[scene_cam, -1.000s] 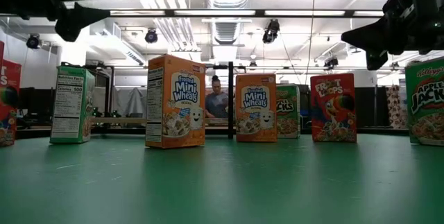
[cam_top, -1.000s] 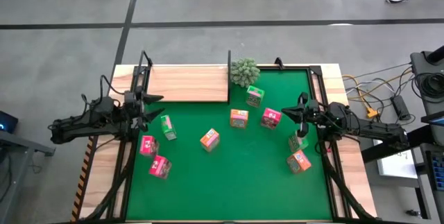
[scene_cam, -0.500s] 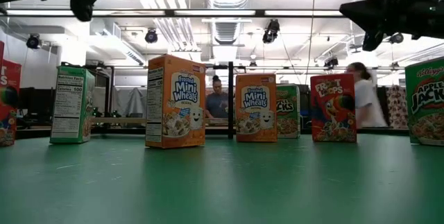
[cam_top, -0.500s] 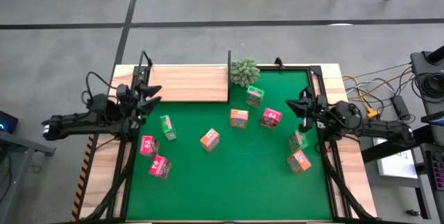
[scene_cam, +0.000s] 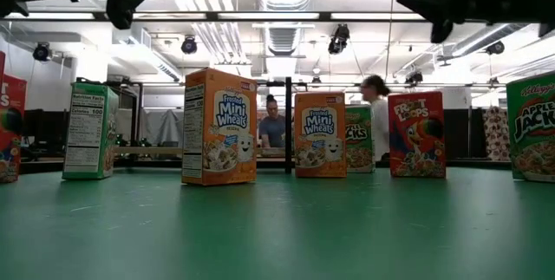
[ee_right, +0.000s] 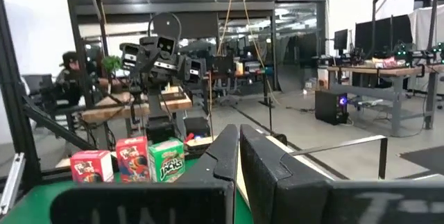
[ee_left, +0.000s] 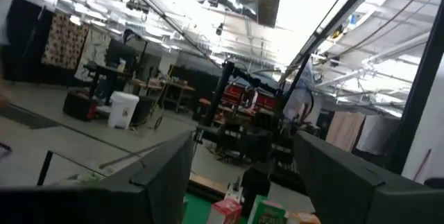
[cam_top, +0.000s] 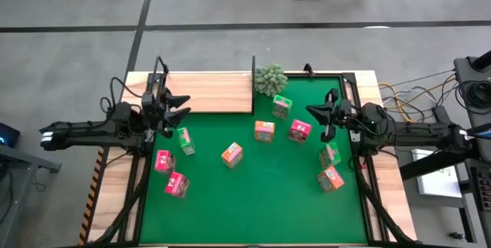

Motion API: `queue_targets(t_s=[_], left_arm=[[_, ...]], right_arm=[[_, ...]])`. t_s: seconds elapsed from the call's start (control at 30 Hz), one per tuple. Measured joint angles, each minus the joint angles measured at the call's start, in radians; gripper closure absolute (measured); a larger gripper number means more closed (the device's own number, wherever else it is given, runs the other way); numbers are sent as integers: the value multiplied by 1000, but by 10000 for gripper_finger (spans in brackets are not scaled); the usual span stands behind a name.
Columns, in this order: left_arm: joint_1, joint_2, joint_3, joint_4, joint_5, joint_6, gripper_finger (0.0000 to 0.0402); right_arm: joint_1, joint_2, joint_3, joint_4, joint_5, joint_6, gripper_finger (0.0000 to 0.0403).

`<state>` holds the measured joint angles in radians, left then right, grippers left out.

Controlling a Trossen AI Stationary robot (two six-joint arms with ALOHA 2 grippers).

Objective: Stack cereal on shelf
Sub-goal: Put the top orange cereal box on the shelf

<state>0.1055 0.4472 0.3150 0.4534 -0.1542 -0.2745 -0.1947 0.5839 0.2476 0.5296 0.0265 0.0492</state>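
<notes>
Nine cereal boxes (cam_top: 232, 154) dot the mat (cam_top: 253, 202), shelf (cam_top: 207, 93) bare; left hand (cam_top: 178, 106) spread, right hand (cam_top: 316, 114) closed, empty.

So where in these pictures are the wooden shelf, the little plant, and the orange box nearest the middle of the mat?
shelf (cam_top: 207, 93), high view, on the bare wood board.
plant (cam_top: 270, 79), high view, on the middle of its leaves.
orange box (cam_top: 232, 154), high view, on its top face.
</notes>
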Motion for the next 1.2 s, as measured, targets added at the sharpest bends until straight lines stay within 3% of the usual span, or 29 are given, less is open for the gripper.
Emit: queue_targets(t_s=[0.13, 0.33, 0.67, 1.0, 1.2], left_arm=[[-1, 30, 20, 4, 44, 0, 166], [-13, 58, 56, -20, 97, 5, 166], [-31, 74, 131, -240, 95, 48, 166], [-120, 132, 126, -173, 75, 105, 166], [-163, 172, 175, -170, 75, 180, 166]], right_arm=[[0, 98, 87, -28, 0, -12, 394], [0, 239, 263, -233, 0, -23, 394], [0, 479, 588, -587, 1, -24, 394], [2, 688, 912, -1001, 1, -43, 394], [11, 768, 1041, -1146, 1, -49, 394]])
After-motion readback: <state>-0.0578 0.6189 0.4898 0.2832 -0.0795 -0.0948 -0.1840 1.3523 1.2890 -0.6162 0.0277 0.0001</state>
